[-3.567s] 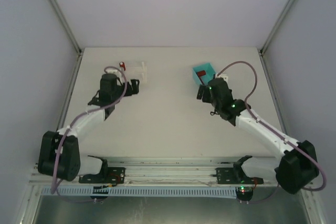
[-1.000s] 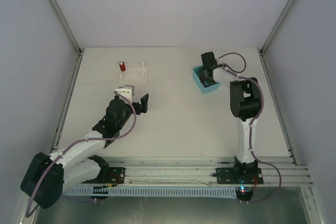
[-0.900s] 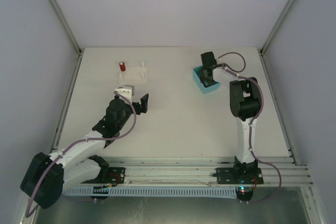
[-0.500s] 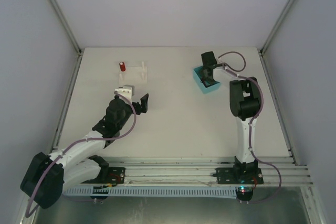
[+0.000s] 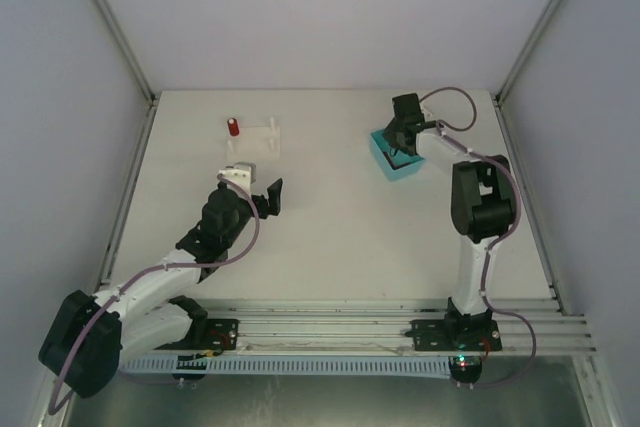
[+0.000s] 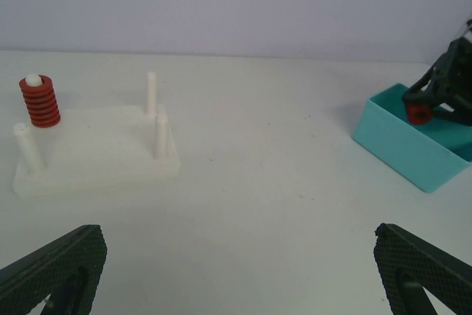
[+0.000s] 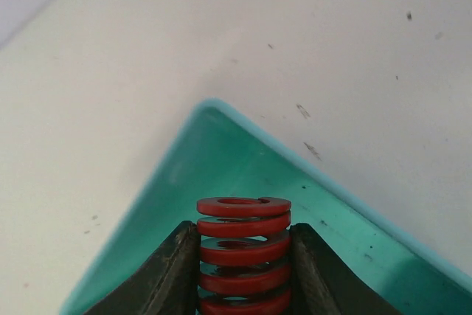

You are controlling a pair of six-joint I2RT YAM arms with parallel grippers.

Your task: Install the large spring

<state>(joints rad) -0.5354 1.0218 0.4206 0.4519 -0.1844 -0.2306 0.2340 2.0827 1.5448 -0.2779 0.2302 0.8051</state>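
The surface [image 5: 320, 227] is a pale, off-white board, faintly speckled, closed in by grey walls [image 5: 60, 97] on the left, right and far sides. Far left on it sits a white base [image 5: 258, 142] with upright pegs [image 6: 160, 130]. Far right, well apart from it, sits a teal bin [image 6: 402, 154], turned at an angle. A metal rail [image 5: 330, 327] runs along the near edge.

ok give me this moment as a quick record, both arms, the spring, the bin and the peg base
right gripper: jaws shut on red spring, over the teal bin
left gripper: jaws wide open, holding nothing, facing the peg base
peg base: white, four upright pegs, on the table apart from the bin
mounted spring: red, on the far left peg; the other three pegs are bare
install step: not yet done, held spring is nowhere near a peg
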